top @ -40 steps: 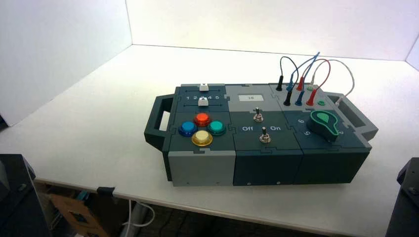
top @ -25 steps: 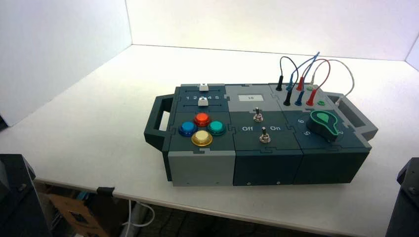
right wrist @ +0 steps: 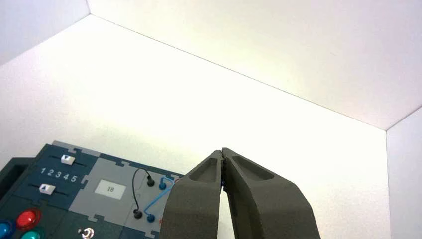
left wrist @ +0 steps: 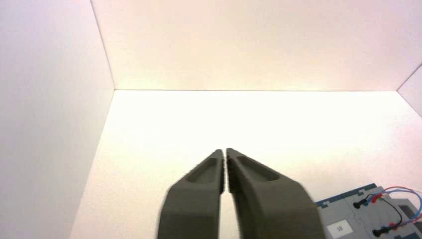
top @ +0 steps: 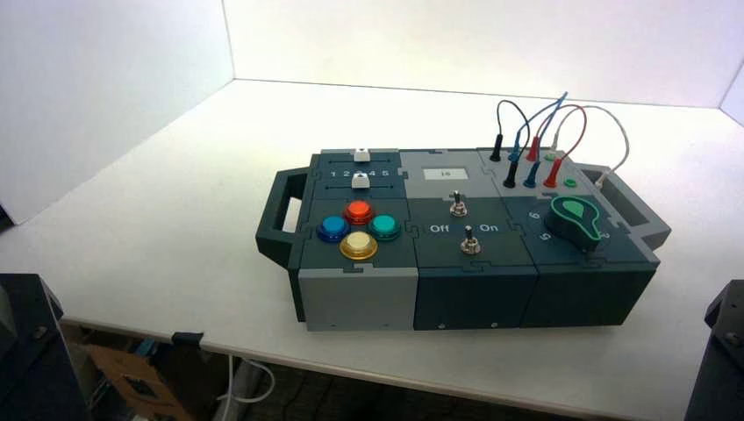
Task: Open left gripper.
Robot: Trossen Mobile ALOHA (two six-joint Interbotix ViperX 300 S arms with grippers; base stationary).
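Observation:
My left gripper [left wrist: 224,152] is parked off the table's near left corner, a black boxy part in the high view [top: 26,346]. Its two dark fingers hold nothing and stand almost together, with only a thin slit between the tips. They point over bare white table, left of the box [left wrist: 363,216]. My right gripper [right wrist: 222,151] is parked at the near right [top: 724,346], shut with its tips touching and empty. It is held to the right of the box.
The box [top: 360,294] stands mid-table with handles at both ends. It bears two white sliders [top: 361,168], coloured buttons [top: 358,230], two toggle switches [top: 464,224], a green knob [top: 576,219] and plugged wires [top: 535,145]. White walls enclose the table.

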